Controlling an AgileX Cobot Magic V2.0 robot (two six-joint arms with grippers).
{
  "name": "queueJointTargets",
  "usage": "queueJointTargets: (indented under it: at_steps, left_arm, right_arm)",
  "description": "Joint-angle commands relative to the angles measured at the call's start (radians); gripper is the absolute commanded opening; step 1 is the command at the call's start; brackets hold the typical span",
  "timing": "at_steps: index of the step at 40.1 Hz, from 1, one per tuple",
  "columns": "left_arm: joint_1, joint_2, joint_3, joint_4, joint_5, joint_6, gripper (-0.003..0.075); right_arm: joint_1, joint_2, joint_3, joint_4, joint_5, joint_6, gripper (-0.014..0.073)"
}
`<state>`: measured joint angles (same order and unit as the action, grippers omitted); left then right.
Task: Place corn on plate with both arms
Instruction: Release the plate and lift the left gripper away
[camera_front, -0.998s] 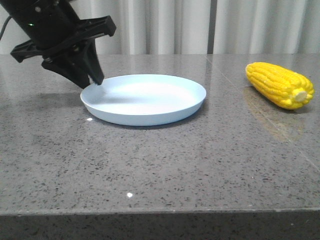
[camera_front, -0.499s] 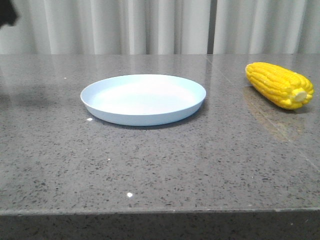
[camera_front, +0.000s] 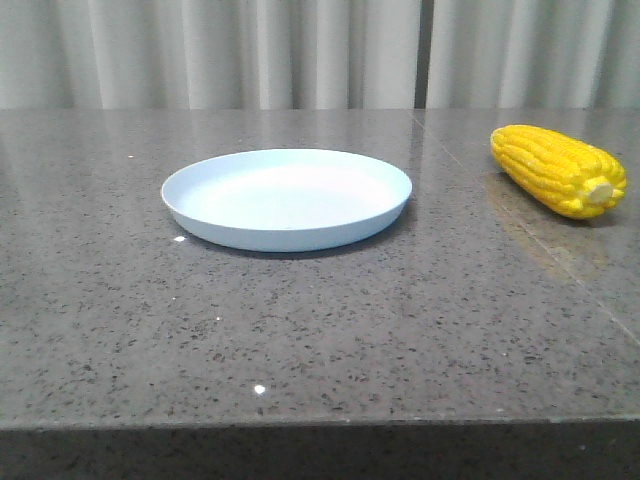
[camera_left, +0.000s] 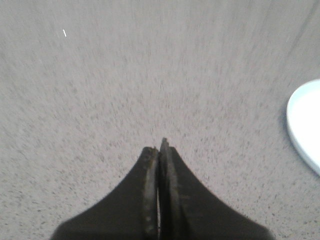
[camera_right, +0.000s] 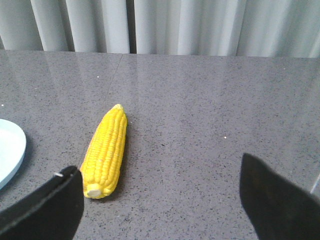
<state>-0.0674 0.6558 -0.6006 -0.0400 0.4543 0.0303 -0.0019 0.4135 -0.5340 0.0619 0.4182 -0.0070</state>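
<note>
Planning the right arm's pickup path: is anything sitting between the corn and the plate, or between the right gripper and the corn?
Nothing visible does. Bare table lies between the corn and the plate. In the right wrist view the open right gripper faces the corn over bare stone too.

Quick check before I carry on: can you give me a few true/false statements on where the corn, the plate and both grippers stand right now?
1. The corn lies on the table, apart from the plate. True.
2. The plate already holds the corn. False: the plate is bare, and the corn lies to its right in the front view.
3. The left gripper is wide open. False: its fingers are pressed together over bare table, with only the plate's edge in its view.
4. The right gripper is open and holds nothing. True: the corn lies on the table ahead of it.
5. The corn stands upright on its stub. False: it lies on its side.
</note>
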Motion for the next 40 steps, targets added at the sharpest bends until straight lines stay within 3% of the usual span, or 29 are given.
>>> queueJointTargets:
  at_steps: [1, 13, 27, 32, 40]
  left_arm:
    - [-0.008, -0.157, 0.061, 0.022, -0.152, -0.003, -0.002]
    - [-0.008, -0.463, 0.196, 0.046, -0.168, -0.003, -0.002]
    - [-0.008, -0.486, 0.212, 0.04, -0.168, -0.003, -0.002]
    - [-0.008, -0.486, 0.212, 0.04, -0.168, -0.003, -0.002]
    - [-0.008, -0.486, 0.212, 0.04, -0.168, -0.003, -0.002]
  right_arm:
    - [-0.005, 0.013, -0.037, -0.009, -0.079, -0.011, 0.0652]
    - [-0.005, 0.013, -0.037, -0.009, -0.078, -0.011, 0.0652]
    - [-0.005, 0.04, -0.044, 0.036, -0.102, -0.011, 0.0652]
    - [-0.005, 0.18, -0.103, 0.047, -0.072, -0.011, 0.0652]
    - [0.004, 0.484, -0.294, 0.063, 0.099, -0.011, 0.0652]
